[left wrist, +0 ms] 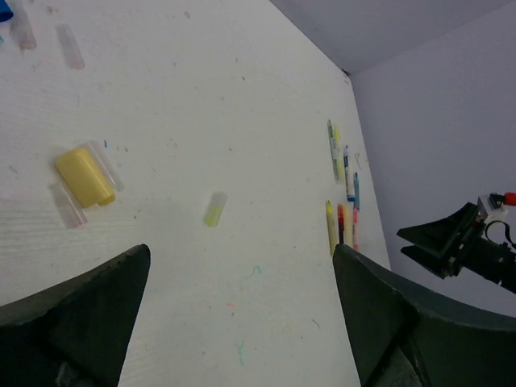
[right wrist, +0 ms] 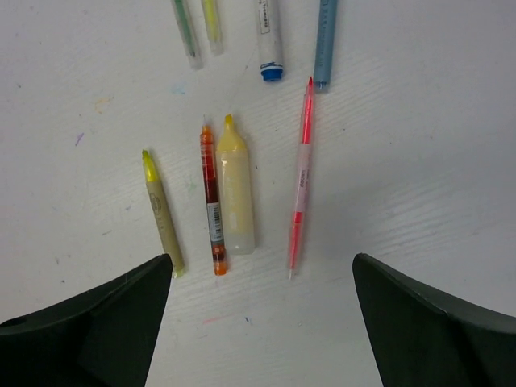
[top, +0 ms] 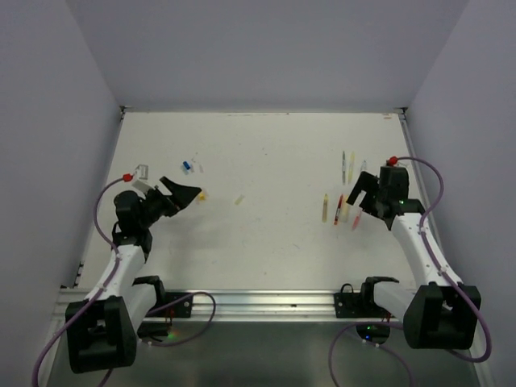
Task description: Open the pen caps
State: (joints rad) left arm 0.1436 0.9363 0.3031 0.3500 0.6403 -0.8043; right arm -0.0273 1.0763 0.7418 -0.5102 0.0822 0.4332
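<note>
Several pens lie side by side at the right of the table (top: 242, 258). In the right wrist view they are a yellow-green pen (right wrist: 163, 214), a red pen (right wrist: 212, 201), a thick pale yellow pen (right wrist: 235, 189), a pink pen (right wrist: 301, 177), and, farther off, a blue-and-white pen (right wrist: 269, 40). My right gripper (right wrist: 262, 262) is open and empty, hovering just short of their near ends (top: 359, 192). Loose caps lie at the left: yellow (left wrist: 84, 177), pale yellow (left wrist: 214, 209) and blue (top: 187, 166). My left gripper (left wrist: 242, 258) is open and empty near the yellow cap (top: 184, 193).
Clear cap-like tubes (left wrist: 69, 46) lie near the blue cap. A small white camera mount sits on my left gripper. Walls close the table at left, right and back. A metal rail (top: 258, 302) runs along the near edge.
</note>
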